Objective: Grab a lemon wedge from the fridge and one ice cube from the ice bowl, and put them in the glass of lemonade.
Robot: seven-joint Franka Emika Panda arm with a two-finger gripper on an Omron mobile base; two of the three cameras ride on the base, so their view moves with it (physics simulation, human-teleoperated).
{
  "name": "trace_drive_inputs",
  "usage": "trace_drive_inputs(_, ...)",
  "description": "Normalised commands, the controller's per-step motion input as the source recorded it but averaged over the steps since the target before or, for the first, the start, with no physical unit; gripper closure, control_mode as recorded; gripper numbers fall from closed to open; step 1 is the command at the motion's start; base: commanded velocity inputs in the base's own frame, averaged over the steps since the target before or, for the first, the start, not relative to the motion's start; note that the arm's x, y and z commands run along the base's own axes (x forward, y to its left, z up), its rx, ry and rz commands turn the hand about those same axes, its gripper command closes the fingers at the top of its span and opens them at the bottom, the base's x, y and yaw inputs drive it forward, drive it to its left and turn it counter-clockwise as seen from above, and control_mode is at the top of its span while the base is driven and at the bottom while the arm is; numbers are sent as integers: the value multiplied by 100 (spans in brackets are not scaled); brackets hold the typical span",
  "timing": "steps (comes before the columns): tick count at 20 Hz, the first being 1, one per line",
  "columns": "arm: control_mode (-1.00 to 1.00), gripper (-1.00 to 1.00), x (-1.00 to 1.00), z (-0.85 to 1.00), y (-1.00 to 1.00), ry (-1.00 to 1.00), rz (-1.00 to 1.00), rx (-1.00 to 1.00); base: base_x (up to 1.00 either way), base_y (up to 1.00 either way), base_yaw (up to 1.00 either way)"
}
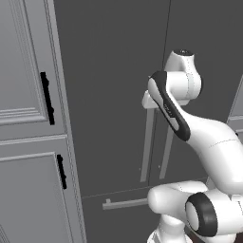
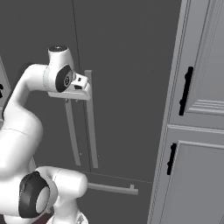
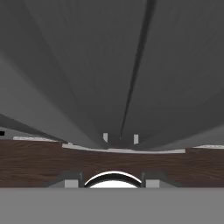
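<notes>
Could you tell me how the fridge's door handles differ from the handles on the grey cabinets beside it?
The fridge door handles are long, pale grey bars, while the cabinet handles are short and black. The fridge door handles stand as a close pair either side of the door seam; the cabinet handles sit one above the other, on separate panelled doors. The gripper is at the top of a fridge handle, away from the cabinet handles. Both kinds run vertically.

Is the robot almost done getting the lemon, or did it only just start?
Only just started. Nothing looks done yet: both doors of the fridge are shut, so no lemon wedge has come out. Right now the pincer is up near the tops of both doors' handles; whether it has gripped one, I cannot tell. Still left: pull the door open, take a wedge, fetch an ice cube, and drop both in the lemonade.
</notes>
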Motion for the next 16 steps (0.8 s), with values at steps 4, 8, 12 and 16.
trace_drive_inputs(4, -100, -100, -15, 0, -2, 0, 0, 0, 0, 0, 0)
trace_drive_inputs(8, -100, -100, -61, 0, -5, 0, 0, 1, 0, 0, 0)
trace_drive_inputs(12, -100, -100, -88, 0, 0, -4, 0, 0, 0, 0, 0)
trace_drive_inputs(16, -100, -100, -71, 0, 3, -4, 0, 0, 0, 0, 0)
